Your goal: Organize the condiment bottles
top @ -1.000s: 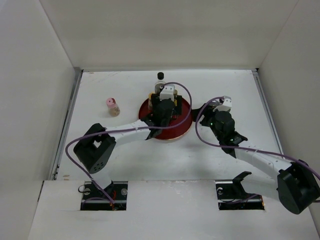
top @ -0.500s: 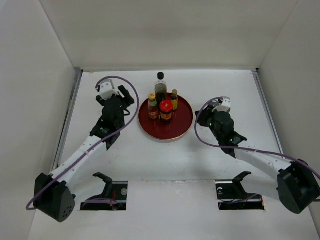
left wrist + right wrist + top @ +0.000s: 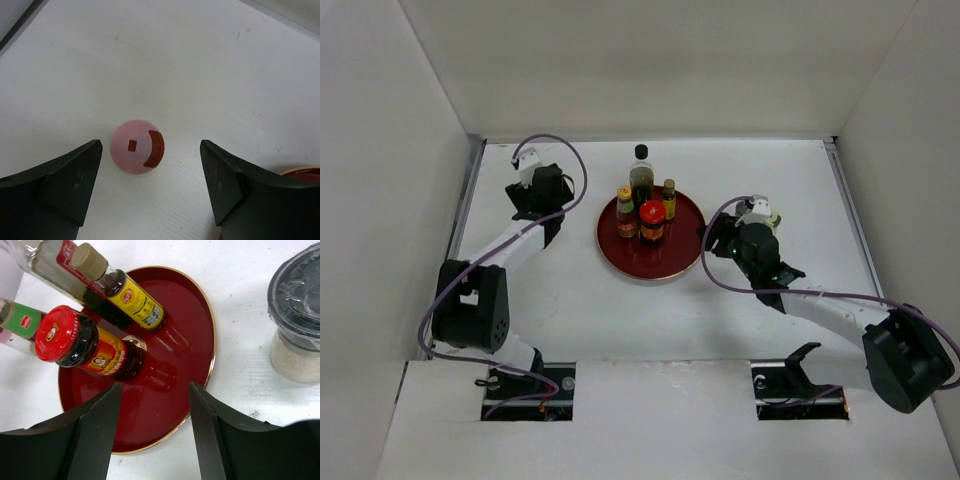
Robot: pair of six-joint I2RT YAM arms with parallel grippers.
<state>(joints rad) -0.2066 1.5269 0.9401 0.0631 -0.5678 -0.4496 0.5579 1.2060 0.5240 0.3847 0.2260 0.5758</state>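
The left gripper (image 3: 151, 156) hangs with its fingers spread wide above the pink shaker (image 3: 136, 148). The shaker stands upright on the white table (image 3: 570, 310), between the two fingers and touching neither. In the top view this gripper sits over the far left part of the table, left of the red tray (image 3: 665, 262) and apart from it, and hides the shaker.

The right gripper (image 3: 155, 387) is also spread open and holds nothing. It hovers at the right edge of the tray, its fingers aimed across the tray's bare near side. Just right of it a dark-lidded shaker (image 3: 296, 322) with pale grains stands on the table, off the tray.

Four containers are grouped on the far half of the tray:
- the red-lidded jar (image 3: 652, 222), nearest;
- the yellow-capped sauce bottle (image 3: 625, 212), to its left;
- the small amber bottle (image 3: 669, 198), to its far right;
- the tall black-capped bottle (image 3: 641, 175), at the far rim.
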